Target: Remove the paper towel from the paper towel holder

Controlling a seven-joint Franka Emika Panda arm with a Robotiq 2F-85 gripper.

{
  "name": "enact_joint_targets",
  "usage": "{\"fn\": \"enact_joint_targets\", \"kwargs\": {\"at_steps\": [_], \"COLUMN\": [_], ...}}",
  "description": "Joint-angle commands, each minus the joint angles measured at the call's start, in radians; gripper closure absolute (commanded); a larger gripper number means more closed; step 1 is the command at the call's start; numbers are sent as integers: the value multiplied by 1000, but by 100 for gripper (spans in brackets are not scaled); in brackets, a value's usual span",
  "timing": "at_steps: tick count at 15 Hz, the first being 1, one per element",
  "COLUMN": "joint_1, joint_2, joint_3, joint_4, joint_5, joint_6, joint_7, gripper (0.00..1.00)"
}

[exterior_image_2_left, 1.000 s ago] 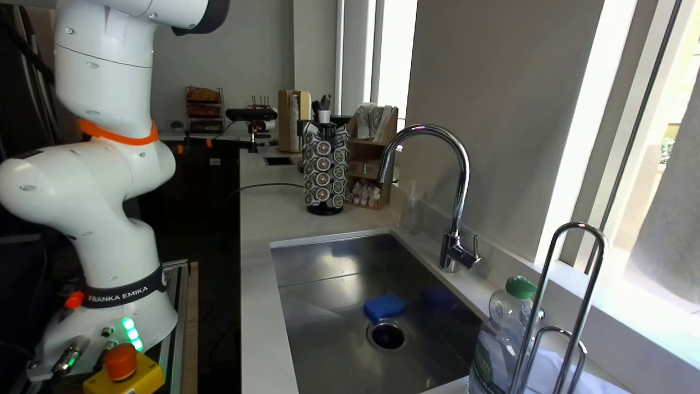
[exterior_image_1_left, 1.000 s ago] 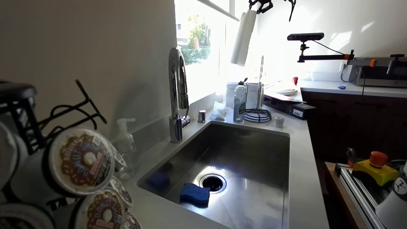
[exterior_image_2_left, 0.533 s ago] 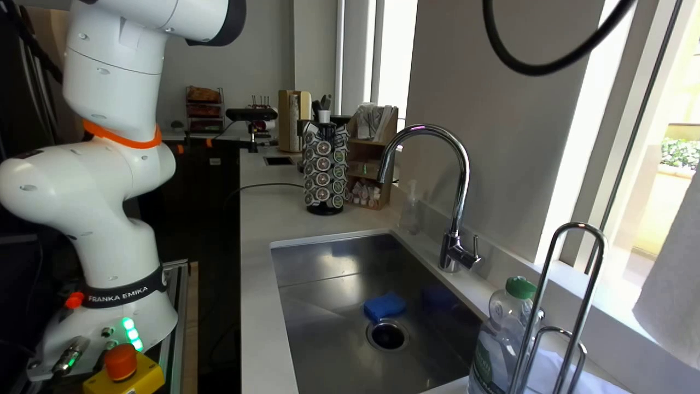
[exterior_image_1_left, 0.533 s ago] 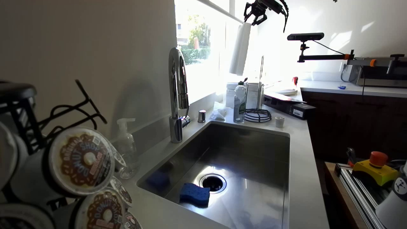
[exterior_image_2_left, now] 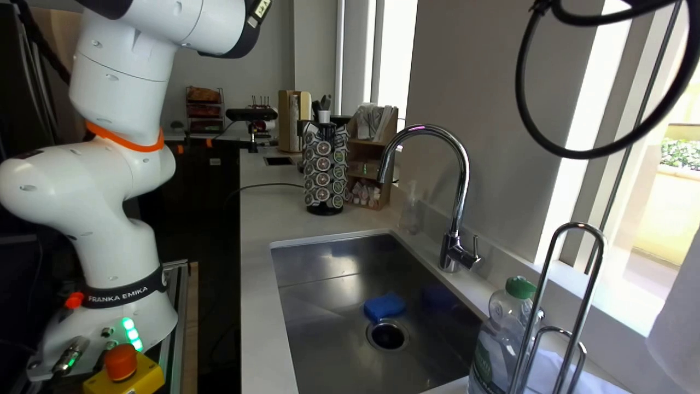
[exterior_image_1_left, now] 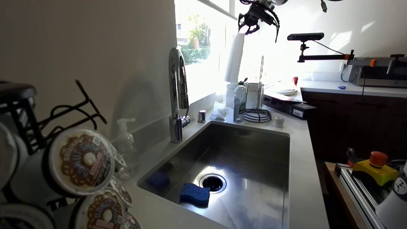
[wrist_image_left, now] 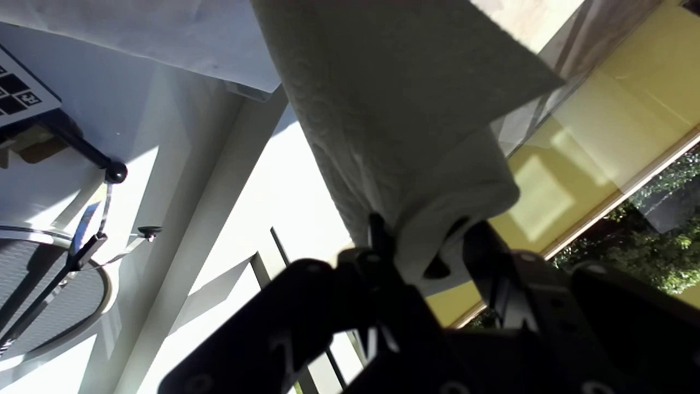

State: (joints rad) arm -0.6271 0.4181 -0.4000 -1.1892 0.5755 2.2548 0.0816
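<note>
From where I stand, the black gripper pinches the top of the tall, white, round paper towel roll, which hangs tilted, apart from the thin, upright, shiny metal holder. Getting it off looks done; maybe only setting it down is left.

a kitchen, home or office i cannot tell: a steel sink, a blue sponge in it, is set into a pale bench with a curved faucet, a green-capped bottle, a paper towel holder and a rack of coffee pods.
</note>
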Motion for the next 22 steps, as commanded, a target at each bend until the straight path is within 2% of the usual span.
{"fn": "enact_joint_targets", "kwargs": {"at_steps": [1, 11, 22], "joint_1": [2, 10, 25], "joint_2": [10, 33, 71], "joint_3": [23, 57, 55], "joint_4": [-21, -91, -181], "joint_5": [28, 13, -9], "joint_6": [44, 76, 152], "joint_7": [-38, -84, -134], "gripper": [89, 89, 89]}}
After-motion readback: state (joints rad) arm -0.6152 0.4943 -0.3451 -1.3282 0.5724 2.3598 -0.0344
